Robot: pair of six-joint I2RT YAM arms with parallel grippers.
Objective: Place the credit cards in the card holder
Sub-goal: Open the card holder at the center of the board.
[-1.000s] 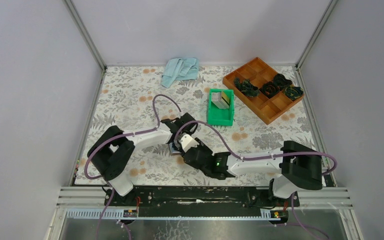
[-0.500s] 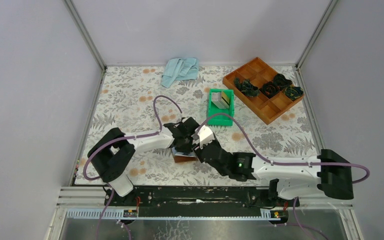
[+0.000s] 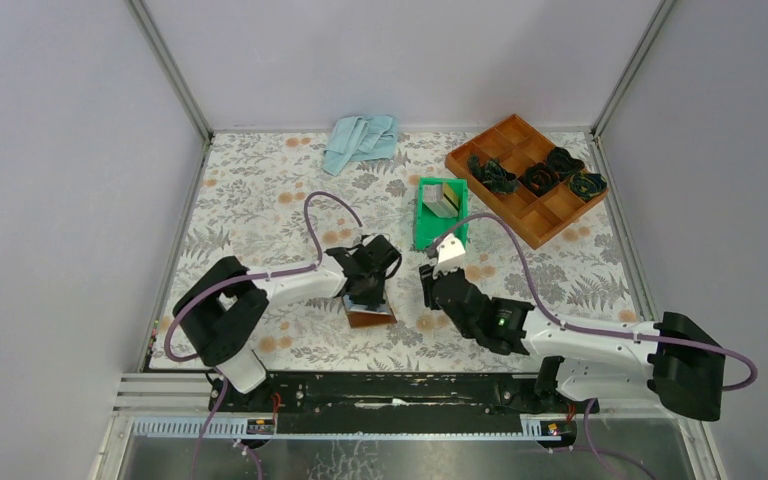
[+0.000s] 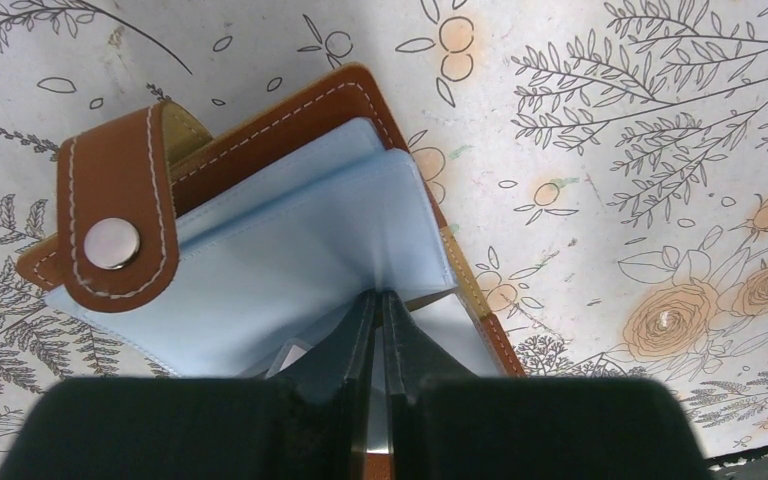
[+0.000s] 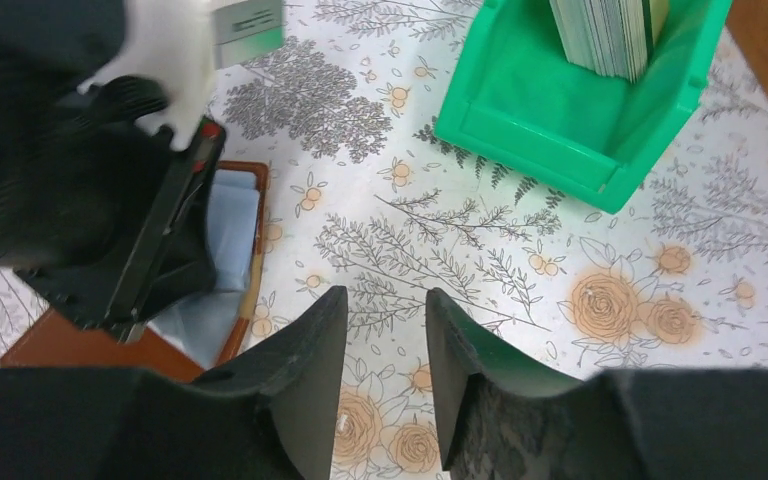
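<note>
The card holder (image 3: pixel 369 313), a brown leather wallet with a snap tab (image 4: pixel 118 232) and light blue inner pockets, lies open on the floral mat. My left gripper (image 3: pixel 368 288) is over it and shut on a light blue inner pocket (image 4: pixel 380 296). The holder's lower part is hidden behind the fingers. The credit cards (image 3: pixel 444 200) stand on edge in a green bin (image 3: pixel 438 236); they also show in the right wrist view (image 5: pixel 605 30). My right gripper (image 3: pixel 428 283) is open and empty (image 5: pixel 385 300), above bare mat between the holder (image 5: pixel 235 215) and the bin (image 5: pixel 560 115).
An orange-brown wooden compartment tray (image 3: pixel 522 205) with dark bundles stands at the back right. A light blue cloth (image 3: pixel 360 140) lies at the back middle. Frame posts and grey walls bound the mat on three sides.
My right gripper has drawn back from the card holder and moved right, toward the green bin. The left gripper has stayed on the holder.
</note>
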